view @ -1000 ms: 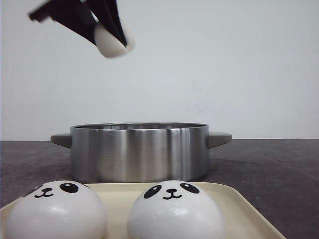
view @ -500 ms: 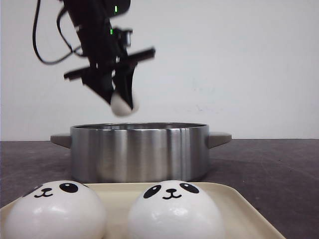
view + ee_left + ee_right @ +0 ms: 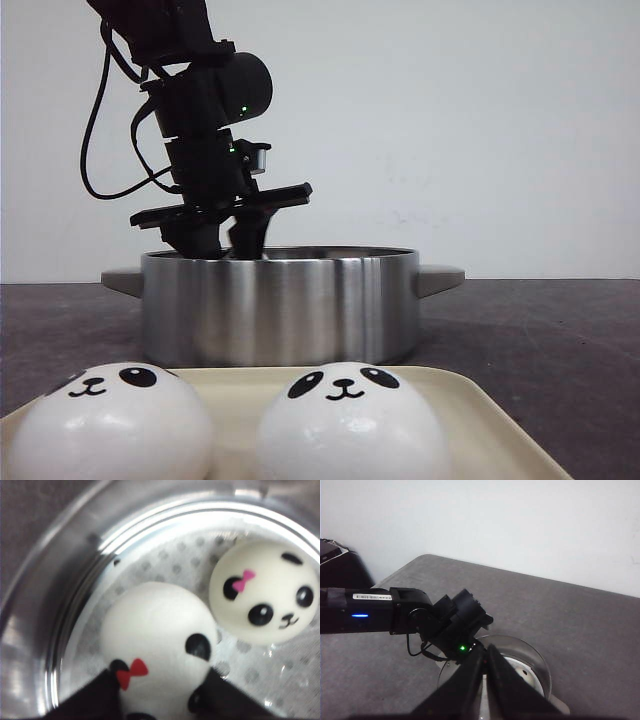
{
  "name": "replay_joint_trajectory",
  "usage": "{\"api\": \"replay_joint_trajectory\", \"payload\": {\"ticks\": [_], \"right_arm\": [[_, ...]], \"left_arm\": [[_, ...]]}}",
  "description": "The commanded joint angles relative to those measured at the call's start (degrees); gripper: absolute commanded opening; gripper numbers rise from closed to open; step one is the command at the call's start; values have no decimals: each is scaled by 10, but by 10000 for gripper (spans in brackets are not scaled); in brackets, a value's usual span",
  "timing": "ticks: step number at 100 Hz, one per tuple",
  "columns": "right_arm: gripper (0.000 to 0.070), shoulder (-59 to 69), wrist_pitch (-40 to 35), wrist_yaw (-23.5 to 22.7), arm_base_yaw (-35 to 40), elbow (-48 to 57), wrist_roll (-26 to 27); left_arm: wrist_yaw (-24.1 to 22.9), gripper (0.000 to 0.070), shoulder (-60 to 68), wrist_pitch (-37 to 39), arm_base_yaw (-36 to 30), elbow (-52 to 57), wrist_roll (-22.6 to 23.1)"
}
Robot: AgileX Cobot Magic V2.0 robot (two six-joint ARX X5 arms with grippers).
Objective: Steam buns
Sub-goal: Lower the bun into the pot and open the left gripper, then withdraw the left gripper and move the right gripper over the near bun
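Lowered left gripper [image 3: 232, 250], seemingly beside potted bun [image 3: 265, 592]

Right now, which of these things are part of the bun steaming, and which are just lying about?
Part of the job:
- round white panda-face bun with a red bow, held by the left end effector
- white panda-face bun with a pink bow
- two white panda-face buns
- round stainless steel pot
- cream plastic tray

Lying about:
- nothing visible

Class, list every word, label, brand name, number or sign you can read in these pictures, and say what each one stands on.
No text can be read in any view.
White label on the left arm, right wrist view: a line of print, too small and blurred to read.
The buns carry painted panda faces and bows, no lettering.
The pot and tray show no marking.
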Motion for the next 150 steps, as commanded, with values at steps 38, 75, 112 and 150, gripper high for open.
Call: {"api": "replay_joint_trajectory", "payload": {"ticks": [38,75,112,150], "right_arm": [[4,5,-4,2,6,10,12],[4,5,-18,2,6,10,12],[4,49,-150,-9,7,5,39],[4,62,-126,-97,70,-133,138]], "left_arm": [[0,645,16,-4,-4,14,-1],[-19,642,-28,-31,-4,30,-16],[-23,637,-280,-6,-13,30,-37],[-23,637,-490,-124,-18,30,-9]]}}
